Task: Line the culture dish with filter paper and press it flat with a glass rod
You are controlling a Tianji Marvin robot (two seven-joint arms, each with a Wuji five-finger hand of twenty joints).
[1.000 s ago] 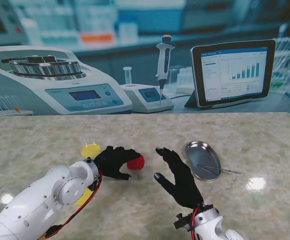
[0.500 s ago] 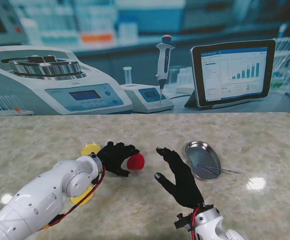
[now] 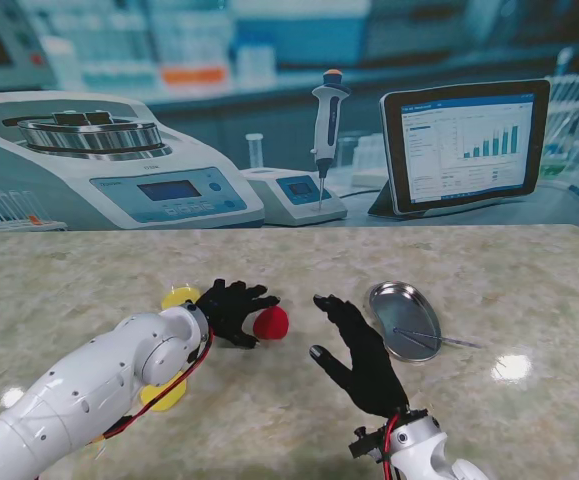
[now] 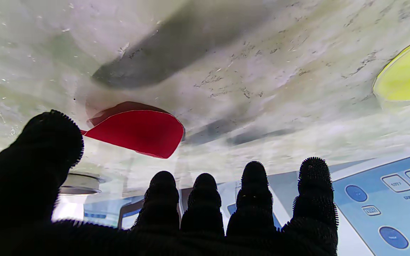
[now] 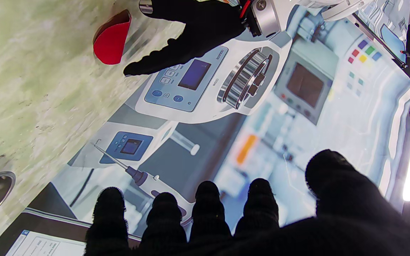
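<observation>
Your left hand [image 3: 231, 311] and right hand [image 3: 361, 359] are both covered in black knit gloves, the fingers [image 4: 254, 192] fuzzy with short fibres at the tips. Your left arm [image 3: 89, 390] is glossy white, built of rounded segments with a grey disc at one joint. Red and black cables [image 3: 174, 395] run along it, and more red and black wires [image 3: 387, 440] gather at the right wrist.

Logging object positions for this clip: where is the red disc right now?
In the stand view the red disc lies on the table left of centre, just right of the left robot hand, with the right robot hand and metal dish further right.
</observation>
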